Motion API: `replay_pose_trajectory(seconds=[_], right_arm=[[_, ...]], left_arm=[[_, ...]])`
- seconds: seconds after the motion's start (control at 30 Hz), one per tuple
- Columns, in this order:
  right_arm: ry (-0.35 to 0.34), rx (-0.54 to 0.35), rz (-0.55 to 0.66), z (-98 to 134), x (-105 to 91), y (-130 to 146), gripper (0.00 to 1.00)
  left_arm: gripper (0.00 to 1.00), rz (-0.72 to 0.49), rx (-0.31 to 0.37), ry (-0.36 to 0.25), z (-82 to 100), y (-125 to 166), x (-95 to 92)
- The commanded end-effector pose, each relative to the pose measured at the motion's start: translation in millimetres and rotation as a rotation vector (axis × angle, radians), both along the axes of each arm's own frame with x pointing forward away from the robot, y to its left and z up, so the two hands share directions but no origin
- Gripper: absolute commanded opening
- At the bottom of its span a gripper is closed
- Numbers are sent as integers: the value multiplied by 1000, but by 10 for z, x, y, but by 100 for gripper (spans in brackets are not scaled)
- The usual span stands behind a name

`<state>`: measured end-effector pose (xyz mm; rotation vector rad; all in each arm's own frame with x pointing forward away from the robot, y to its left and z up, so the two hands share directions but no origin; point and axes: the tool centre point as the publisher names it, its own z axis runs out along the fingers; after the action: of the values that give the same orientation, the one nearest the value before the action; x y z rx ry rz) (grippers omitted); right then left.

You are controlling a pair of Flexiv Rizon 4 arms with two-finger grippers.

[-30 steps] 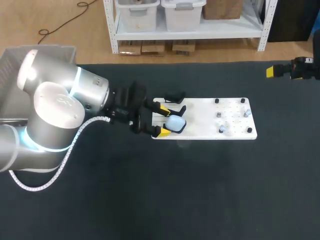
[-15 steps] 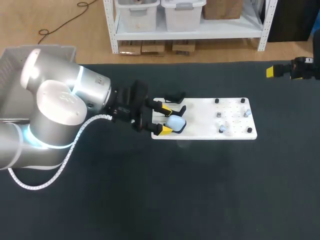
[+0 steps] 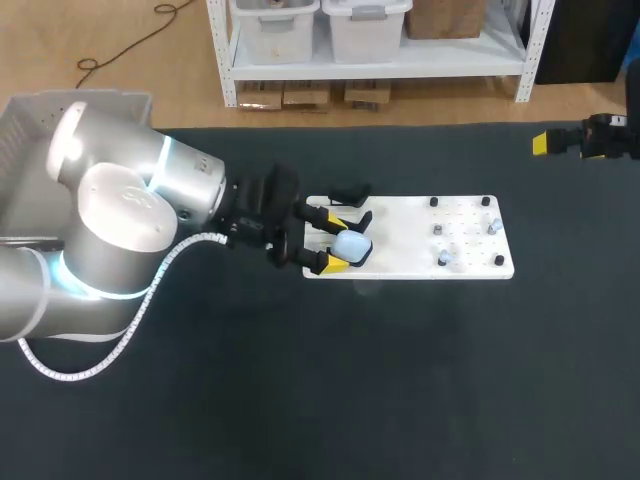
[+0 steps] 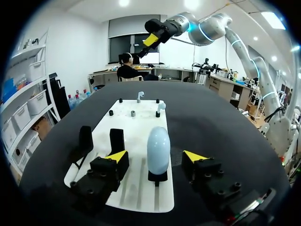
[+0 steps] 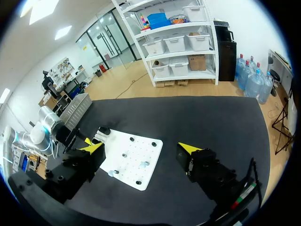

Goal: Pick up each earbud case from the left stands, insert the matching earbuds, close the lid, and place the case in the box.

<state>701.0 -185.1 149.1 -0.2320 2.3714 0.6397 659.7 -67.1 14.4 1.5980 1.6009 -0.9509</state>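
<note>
Pickup of case [image 4: 158,149] appears in hand. Left jaws wide open, straddling it, holding nothing; next, close squarely and lift off stand [image 4: 157,177]

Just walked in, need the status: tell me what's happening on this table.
The left gripper is open around the pale blue earbud case, which stands upright on its black stand on the white board. Its fingers flank the case without touching it. The right gripper is open and empty, off by the table's right edge. Nothing is lifted yet.
</note>
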Motion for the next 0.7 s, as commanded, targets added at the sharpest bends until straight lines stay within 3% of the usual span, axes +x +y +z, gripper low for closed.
replay_pose_trajectory(seconds=[0.03, 0.5, 0.7], right_arm=[[0, -1, 0, 1, -2, 0, 100], [0, -1, 0, 1, -2, 0, 100], [0, -1, 0, 1, -2, 0, 100]], left_arm=[[74, 5, -7, 3, -19, -15, 7], [74, 27, -34, 29, -19, -34, -2], [70, 30, -43, 42, -26, -45, -8]])
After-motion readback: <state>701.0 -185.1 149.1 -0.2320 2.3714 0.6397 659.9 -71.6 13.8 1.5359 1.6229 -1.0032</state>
